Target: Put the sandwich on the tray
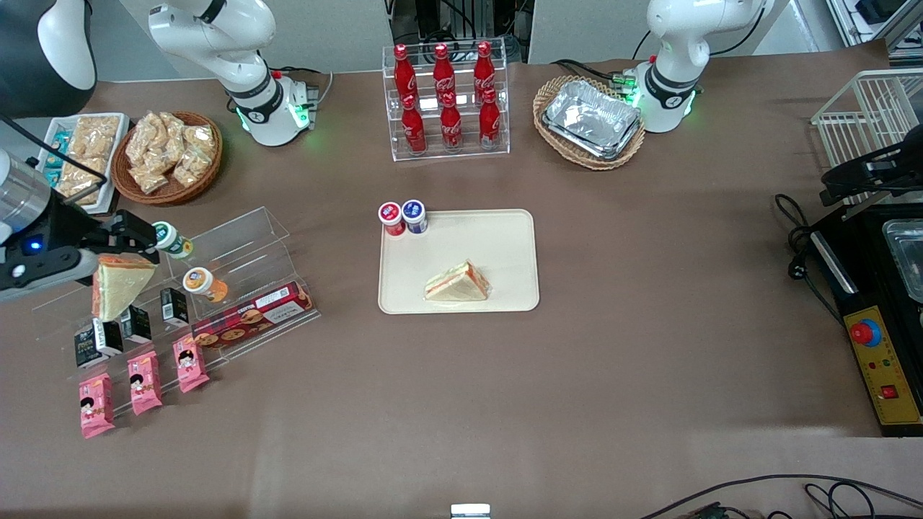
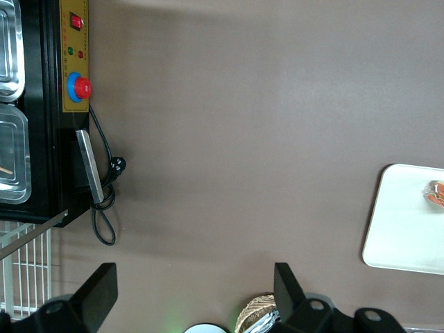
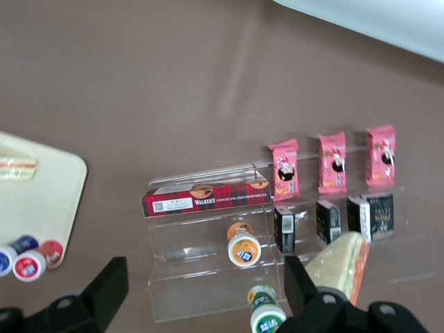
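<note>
One wrapped sandwich (image 1: 456,283) lies on the cream tray (image 1: 461,238), near the tray's edge closest to the front camera. It also shows in the right wrist view (image 3: 17,167) on the tray (image 3: 38,198), and in the left wrist view (image 2: 436,193) on the tray (image 2: 402,222). A second sandwich (image 1: 117,285) stands tilted on the clear acrylic shelf (image 1: 238,245) at the working arm's end. My right gripper (image 1: 137,238) hovers just above it, open. In the wrist view this sandwich (image 3: 338,266) lies outside one finger, and the shelf and the green-capped cup show between the fingers of the gripper (image 3: 205,288).
The shelf holds a green-capped cup (image 1: 171,239), an orange cup (image 1: 204,282), black cartons (image 1: 133,324), pink packs (image 1: 144,382) and a tartan biscuit box (image 1: 252,316). Two small cups (image 1: 402,217) stand at the tray's corner. A cola rack (image 1: 447,101), snack basket (image 1: 167,155) and foil trays (image 1: 591,121) stand farther from the camera.
</note>
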